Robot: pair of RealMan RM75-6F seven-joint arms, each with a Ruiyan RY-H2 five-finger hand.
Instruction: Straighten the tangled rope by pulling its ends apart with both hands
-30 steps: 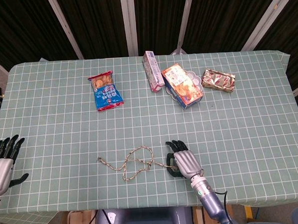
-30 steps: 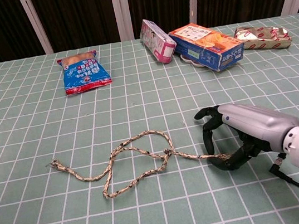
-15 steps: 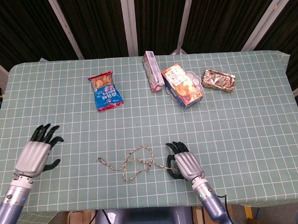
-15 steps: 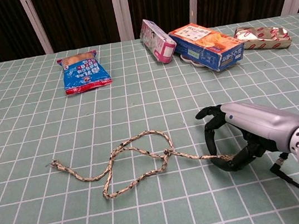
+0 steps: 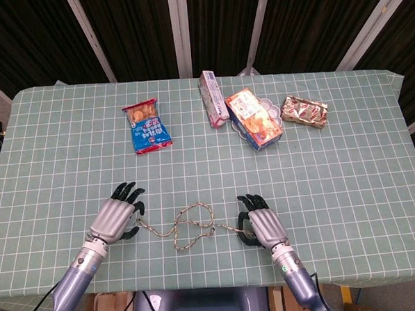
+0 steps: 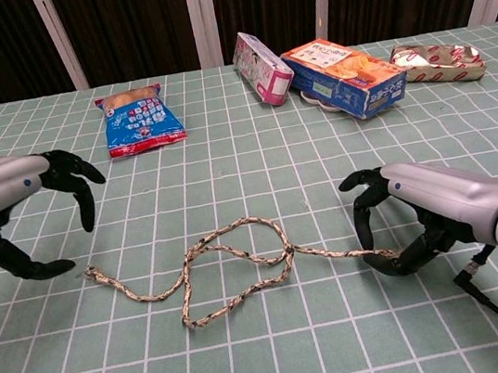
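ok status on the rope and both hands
Right hand pinching one rope end. Left hand open over the other end, not gripping. Rope looped. Path clear.

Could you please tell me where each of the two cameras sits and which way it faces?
Head view: high above the near edge, looking down on the table; shows both forearms, the left hand and right hand.
Chest view: low at the near edge, looking across the table toward the dark backdrop; shows both hands.
Shared: the rope and the snack packs.

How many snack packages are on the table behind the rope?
4: blue bag at left, pink box mid-table, orange box beside it, foil pack at right. None seems hidden.
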